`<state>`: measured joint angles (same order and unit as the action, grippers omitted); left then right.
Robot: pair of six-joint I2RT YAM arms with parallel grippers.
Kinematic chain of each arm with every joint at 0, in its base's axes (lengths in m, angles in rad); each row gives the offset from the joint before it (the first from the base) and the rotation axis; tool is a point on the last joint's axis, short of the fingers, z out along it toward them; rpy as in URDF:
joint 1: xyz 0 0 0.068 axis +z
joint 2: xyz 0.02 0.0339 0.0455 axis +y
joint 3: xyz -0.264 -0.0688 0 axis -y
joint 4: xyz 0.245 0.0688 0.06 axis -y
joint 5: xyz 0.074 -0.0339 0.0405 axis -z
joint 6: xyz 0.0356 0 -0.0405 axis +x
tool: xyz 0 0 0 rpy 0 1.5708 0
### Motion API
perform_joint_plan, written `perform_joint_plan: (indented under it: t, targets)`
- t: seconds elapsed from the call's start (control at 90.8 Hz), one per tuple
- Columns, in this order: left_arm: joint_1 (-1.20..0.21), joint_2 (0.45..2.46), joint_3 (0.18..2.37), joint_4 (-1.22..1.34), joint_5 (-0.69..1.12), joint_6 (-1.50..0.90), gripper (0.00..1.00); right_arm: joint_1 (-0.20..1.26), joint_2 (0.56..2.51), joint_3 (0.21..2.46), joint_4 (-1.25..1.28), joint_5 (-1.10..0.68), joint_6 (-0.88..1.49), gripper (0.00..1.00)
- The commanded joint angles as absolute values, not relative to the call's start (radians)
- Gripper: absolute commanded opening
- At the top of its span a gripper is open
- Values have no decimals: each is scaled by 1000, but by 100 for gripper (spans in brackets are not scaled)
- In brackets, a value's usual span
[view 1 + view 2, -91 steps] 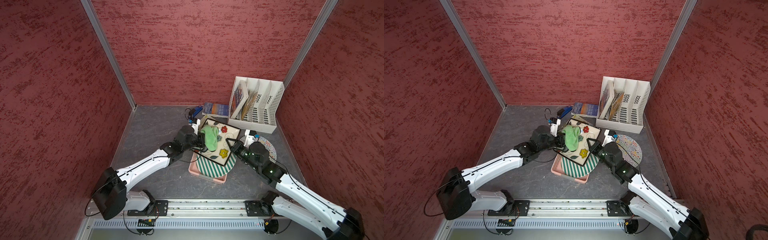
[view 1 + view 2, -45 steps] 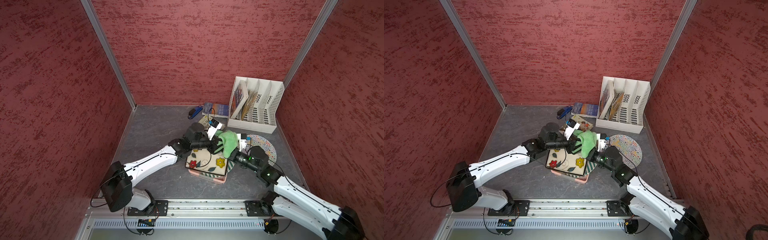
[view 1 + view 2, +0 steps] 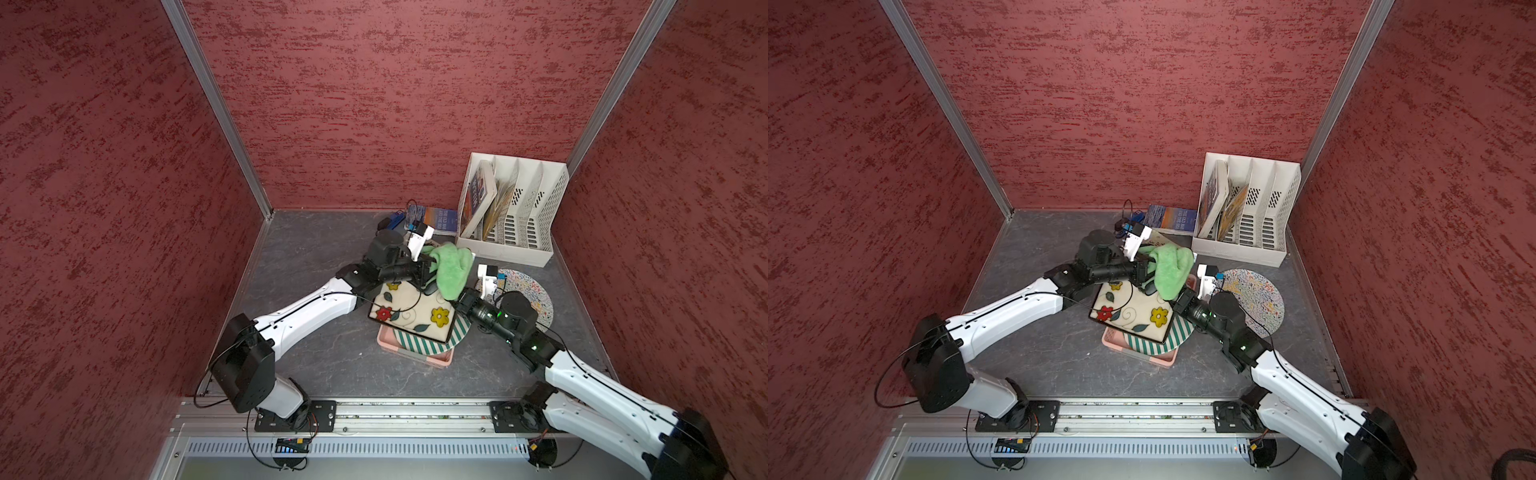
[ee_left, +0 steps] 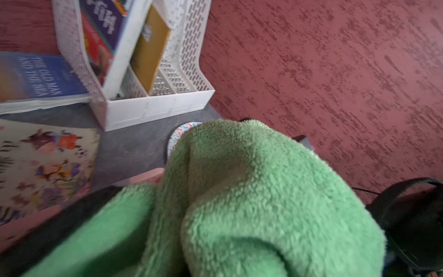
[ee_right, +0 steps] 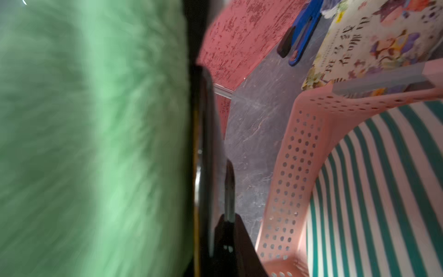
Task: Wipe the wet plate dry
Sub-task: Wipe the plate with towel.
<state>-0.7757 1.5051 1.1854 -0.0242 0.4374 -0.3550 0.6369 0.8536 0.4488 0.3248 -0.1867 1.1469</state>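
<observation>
**Both top views.** Found square flowered plate [image 3: 409,309] [image 3: 1138,313] face-up and slightly tilted over pink basket [image 3: 415,357], above striped plate [image 3: 459,328]. A second before, stood steeply propped, with green cloth [image 3: 451,270] [image 3: 1171,266] on its middle. Half a second before, lay already near this pose. Found cloth now bunched at the plate's 1 o'clock corner, draped over that edge. Noted left gripper [image 3: 430,266] [image 3: 1148,268] reaching in from 9 o'clock, fingers closed together on the cloth, just above the plate's far edge. Noted right gripper [image 3: 456,302] [image 3: 1177,303] coming from 4 o'clock, fingers clamped on the plate's 3 o'clock rim, directly under the hanging cloth. Listed white file rack [image 3: 507,245] at 1 o'clock of the floor, blue book [image 3: 442,218] beside it towards 12, speckled round plate [image 3: 528,291] at 3.

**Left wrist view.** Filled largely by cloth [image 4: 251,191]; fingers buried in it, unseen. Read "THE OLD MAN AND THE SEA" on blue book [image 4: 43,76], lying against file rack [image 4: 155,108]. Saw picture book [image 4: 43,163], basket rim [image 4: 148,177] and edge of speckled round plate [image 4: 179,134] beyond the cloth. Lettering on racked books too blurred to read.

**Right wrist view.** Showed cloth [image 5: 84,144] lying against the plate's dark edge [image 5: 203,144], one fingertip [image 5: 229,189] just beside that edge on the side away from the cloth. Saw basket wall [image 5: 294,167], striped plate [image 5: 383,191] inside it, blue stapler [image 5: 302,36], and picture book [image 5: 371,43] bearing Chinese characters, not made out.
</observation>
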Motion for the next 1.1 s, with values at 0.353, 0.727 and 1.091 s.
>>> perform_joint_plan:
  t: [0.353,0.727,1.091]
  targets:
    - [-323,1285,860,784,938,-1067,0,281,792,564,1014,-316,1577,0]
    - [-362,1335,1028,1008,938,-1267,0,333,778,557,922,-363,1534,0]
    - [-493,1447,1191,993,959,-1284,0,501,957,602,1116,-445,1468,0]
